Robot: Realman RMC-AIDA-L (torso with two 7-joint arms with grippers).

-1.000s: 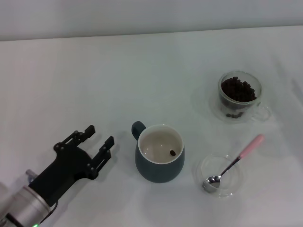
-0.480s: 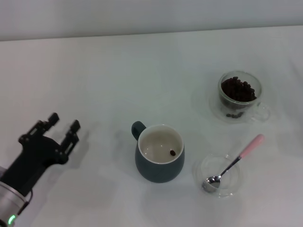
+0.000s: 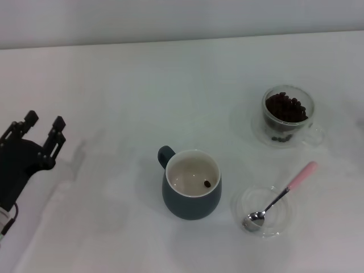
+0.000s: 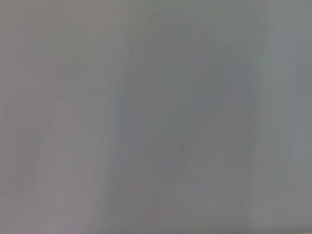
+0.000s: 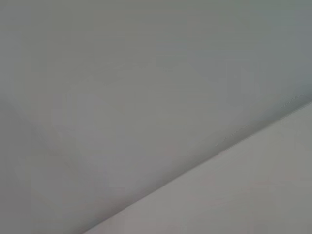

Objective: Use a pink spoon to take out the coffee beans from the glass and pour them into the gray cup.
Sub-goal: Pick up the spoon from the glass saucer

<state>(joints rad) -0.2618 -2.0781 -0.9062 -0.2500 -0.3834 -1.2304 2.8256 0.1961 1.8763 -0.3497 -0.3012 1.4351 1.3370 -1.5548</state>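
Pink spoon right of gray cup

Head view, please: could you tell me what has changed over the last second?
The left gripper has drawn back from beside the gray cup toward the robot's left edge of the table, fingers open and empty throughout. Nothing was grasped or released. The pink spoon still rests in the shallow glass dish, the glass still holds its coffee beans, and one bean lies in the gray cup.
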